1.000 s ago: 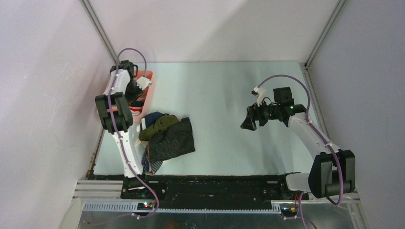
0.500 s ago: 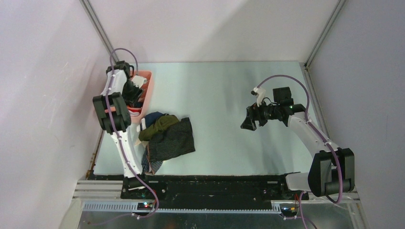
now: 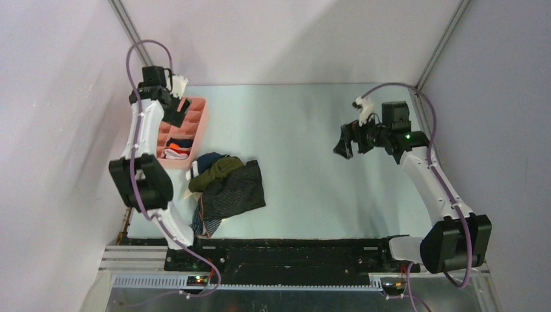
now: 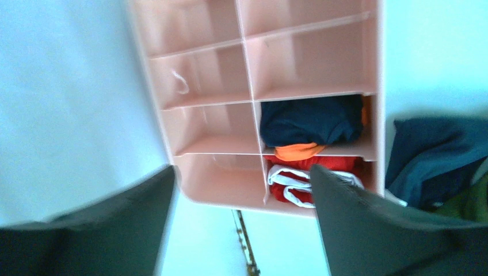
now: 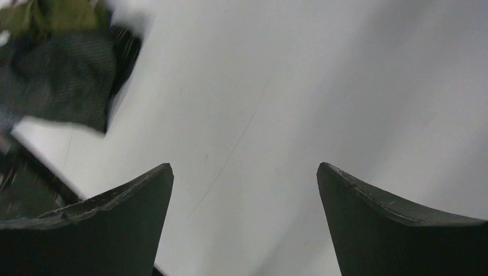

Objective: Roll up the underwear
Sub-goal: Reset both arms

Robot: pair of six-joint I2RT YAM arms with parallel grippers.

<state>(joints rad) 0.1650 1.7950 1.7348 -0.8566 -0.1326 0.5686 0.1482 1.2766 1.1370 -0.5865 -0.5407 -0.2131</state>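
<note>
The left gripper [image 4: 241, 230] stood wide open and held nothing, hanging above the pink tray [image 4: 201, 195]. In the two tray compartments nearest the pile lay a navy-and-orange roll [image 4: 311, 121] and a red-and-white roll [image 4: 305, 178]. The right gripper [image 5: 244, 224] was also spread wide and empty over the table [image 3: 312, 162], well apart from the loose pile of underwear [image 3: 227, 185] just beside the tray. A second earlier the left jaws were narrower and down inside the tray. They had since lifted clear toward its far end, and the right arm had drawn farther back.
</note>
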